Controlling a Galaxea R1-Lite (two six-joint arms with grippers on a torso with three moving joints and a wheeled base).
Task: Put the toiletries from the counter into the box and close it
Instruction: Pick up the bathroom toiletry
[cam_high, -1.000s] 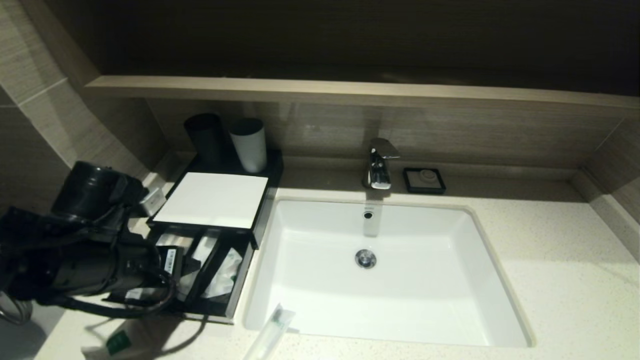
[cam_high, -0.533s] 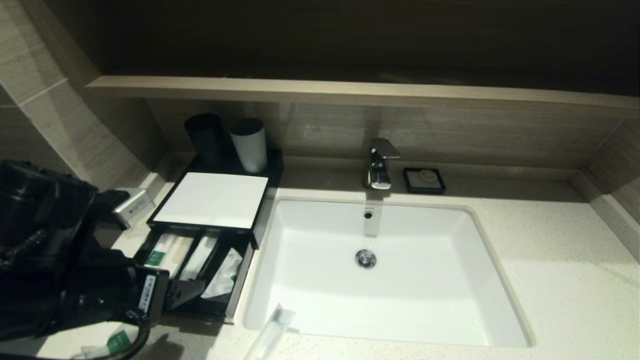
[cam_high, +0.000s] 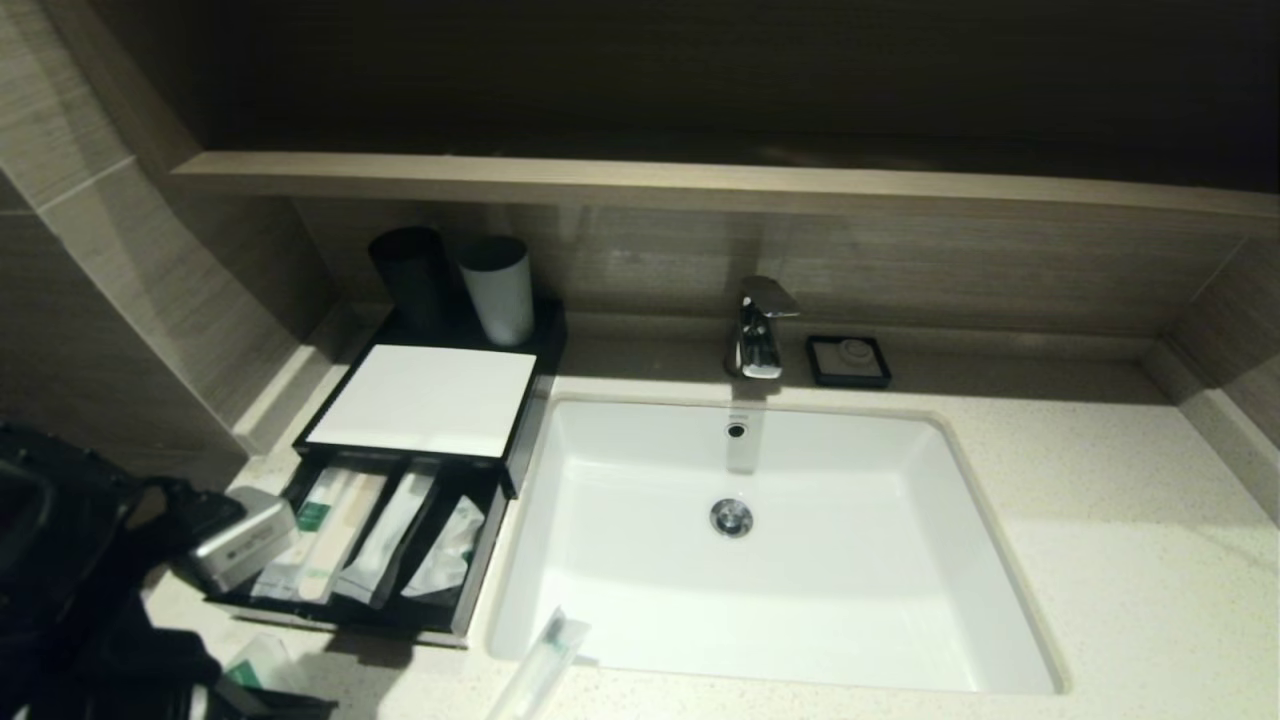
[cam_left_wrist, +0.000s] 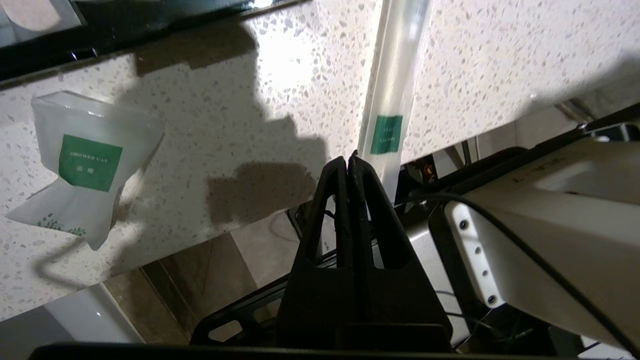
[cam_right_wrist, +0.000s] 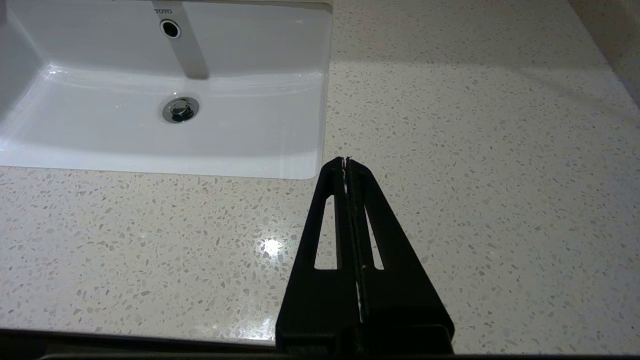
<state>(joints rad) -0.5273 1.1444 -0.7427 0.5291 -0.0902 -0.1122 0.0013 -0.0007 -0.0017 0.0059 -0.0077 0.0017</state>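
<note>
The black box (cam_high: 420, 400) with a white top panel stands left of the basin, its front drawer (cam_high: 470, 585) pulled out and holding several sachets. A small white packet with a green label (cam_left_wrist: 85, 165) lies on the speckled counter (cam_left_wrist: 280, 65) in front of the drawer; it shows partly in the head view (cam_high: 250, 668). A long clear sachet (cam_high: 540, 662) lies at the basin's front left corner, also in the left wrist view (cam_left_wrist: 395, 90). My left gripper (cam_left_wrist: 348, 160) is shut and empty, just off the counter's front edge between the two. My right gripper (cam_right_wrist: 346, 161) is shut and empty.
A black cup (cam_high: 408, 272) and a white cup (cam_high: 497, 288) stand behind the box. The white basin (cam_high: 770, 610), the faucet (cam_high: 760, 328) and a black soap dish (cam_high: 848, 360) lie to the right. A wood-look ledge (cam_high: 700, 185) runs along the back.
My left arm has drawn back from over the open drawer toward the front left, uncovering the sachets in it. The long sachet by the basin has not moved.
</note>
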